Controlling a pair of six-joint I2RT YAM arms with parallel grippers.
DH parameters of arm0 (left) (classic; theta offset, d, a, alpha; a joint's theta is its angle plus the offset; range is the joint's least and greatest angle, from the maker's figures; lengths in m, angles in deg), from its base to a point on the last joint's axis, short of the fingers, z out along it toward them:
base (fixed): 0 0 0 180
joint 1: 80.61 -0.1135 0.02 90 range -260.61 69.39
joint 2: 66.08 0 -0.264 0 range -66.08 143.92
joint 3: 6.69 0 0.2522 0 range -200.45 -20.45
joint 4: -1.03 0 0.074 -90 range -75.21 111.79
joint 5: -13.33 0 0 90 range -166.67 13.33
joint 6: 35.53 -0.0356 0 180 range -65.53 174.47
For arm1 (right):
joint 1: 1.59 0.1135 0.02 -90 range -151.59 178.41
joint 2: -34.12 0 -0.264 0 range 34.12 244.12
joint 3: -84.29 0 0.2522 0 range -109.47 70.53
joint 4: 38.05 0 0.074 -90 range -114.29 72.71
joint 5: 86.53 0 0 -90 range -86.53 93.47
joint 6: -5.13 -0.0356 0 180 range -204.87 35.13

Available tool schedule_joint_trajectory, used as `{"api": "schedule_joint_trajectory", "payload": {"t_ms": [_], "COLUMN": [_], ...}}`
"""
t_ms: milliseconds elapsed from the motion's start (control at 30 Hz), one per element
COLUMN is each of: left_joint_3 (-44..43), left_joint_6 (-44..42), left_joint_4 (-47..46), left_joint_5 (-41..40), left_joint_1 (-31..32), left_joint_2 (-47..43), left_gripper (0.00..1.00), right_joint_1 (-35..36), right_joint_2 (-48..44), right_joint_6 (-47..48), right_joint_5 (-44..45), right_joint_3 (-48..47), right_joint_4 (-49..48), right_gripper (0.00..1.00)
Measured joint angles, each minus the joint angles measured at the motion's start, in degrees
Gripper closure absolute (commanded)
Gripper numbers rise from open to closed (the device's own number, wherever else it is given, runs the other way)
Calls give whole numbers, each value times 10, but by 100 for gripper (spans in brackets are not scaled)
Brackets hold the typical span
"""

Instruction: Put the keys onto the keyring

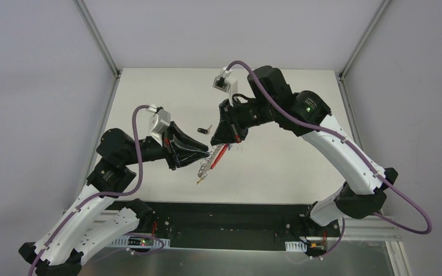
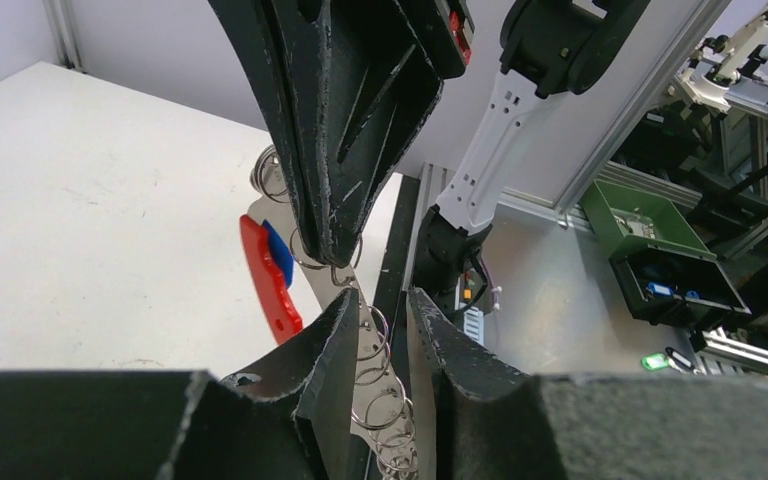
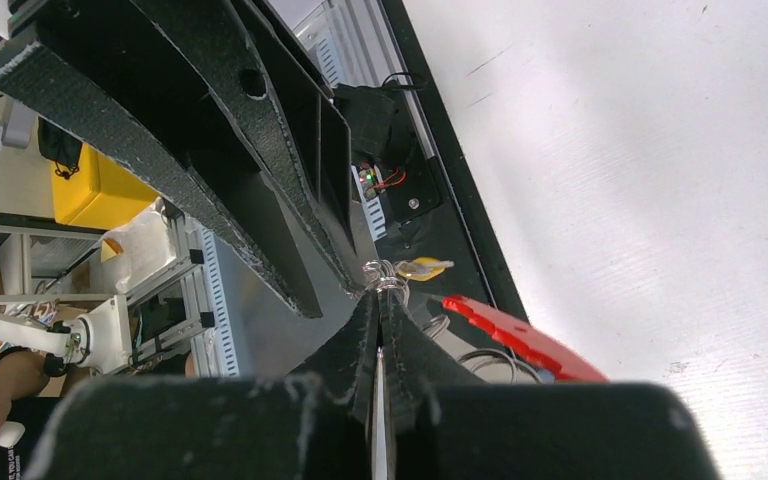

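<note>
Overhead view: right gripper (image 1: 221, 142) pinched together on the keyring (image 1: 210, 162), which hangs beneath its tips. The left gripper (image 1: 206, 154) sits just beside it at the same bunch, and the black-headed key (image 1: 206, 129) lies loose on the table (image 1: 299, 115), just behind the right gripper. The two grippers nearly touch, so I judge a knock between them likely. Left wrist view: my jaws stand narrowly apart astride the ring chain, with no pinch that I can confirm. The red strap (image 2: 265, 275) and blue-headed key (image 2: 280, 255) hang left of the right gripper's tip. If the jaws bite the wrong ring, I expect the bunch to twist out of the other pinch. Right wrist view: fingers (image 3: 360, 330) closed, thin rings at the very tip, yellowish tag (image 3: 422, 267) just beyond; so shallow a hold could slip. Surface is matt white and bare near the grippers. Room has grey walls (image 1: 34, 86), an aluminium post (image 1: 98, 37), a green bin (image 2: 650, 220) and a yellow box (image 3: 100, 190).
</note>
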Motion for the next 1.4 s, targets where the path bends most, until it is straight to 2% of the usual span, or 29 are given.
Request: {"api": "schedule_joint_trajectory", "payload": {"t_ms": [200,300,400,533,767,833,1000,1200,1367,1400], "left_joint_3": [0,0,0,0,0,0,0,0,0,0], "left_joint_6": [0,0,-1,-1,0,1,5,10,15,16], "left_joint_4": [0,-1,-2,-3,-10,-17,-31,-38,-44,-47], "left_joint_5": [2,1,1,0,1,1,3,10,13,14], "left_joint_1": [0,0,0,0,0,0,0,-1,-1,-1], "left_joint_2": [3,5,5,5,5,5,6,9,9,9], "left_gripper": [70,57,50,49,53,56,74,81,82,87], "right_joint_1": [3,5,7,9,12,13,15,18,18,18], "right_joint_2": [0,0,0,1,10,14,25,25,25,25], "right_joint_6": [-1,-2,-4,-5,-13,-16,-24,-32,-37,-39], "right_joint_5": [-14,-21,-30,-38,-48,-48,-51,-57,-56,-57], "right_joint_3": [-5,-5,-5,-5,-6,-8,-19,-20,-25,-26], "right_joint_4": [1,1,1,0,-8,-9,-13,-14,-13,-14], "right_gripper": [100,100,100,100,100,100,100,100,100,100]}}
